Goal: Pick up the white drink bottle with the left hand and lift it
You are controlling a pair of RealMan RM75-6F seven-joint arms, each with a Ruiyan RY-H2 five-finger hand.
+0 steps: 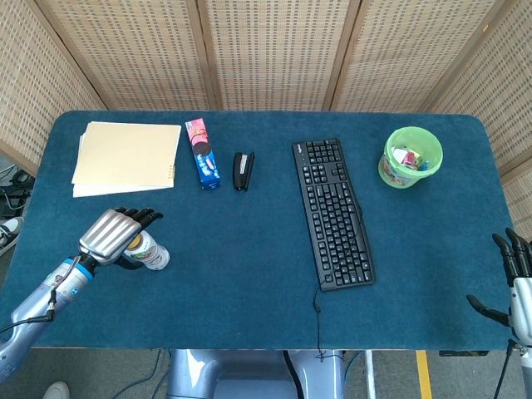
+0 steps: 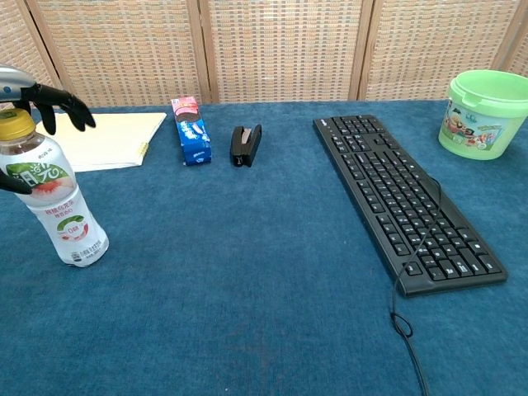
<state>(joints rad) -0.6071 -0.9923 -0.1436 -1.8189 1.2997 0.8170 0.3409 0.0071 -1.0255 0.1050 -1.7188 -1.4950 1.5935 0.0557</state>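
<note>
Your left hand reaches in from the table's near-left edge, dark fingers curled over the yellow cap but not clamped. The bottle stands upright beneath it (label writing too small to read). Your right hand hangs spread at the far-right edge.

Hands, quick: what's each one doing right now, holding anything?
Left hand: open, fingers curling around the white drink bottle, which stands on the table; no grip yet.
Right hand: open, fingers spread, holding nothing.
</note>
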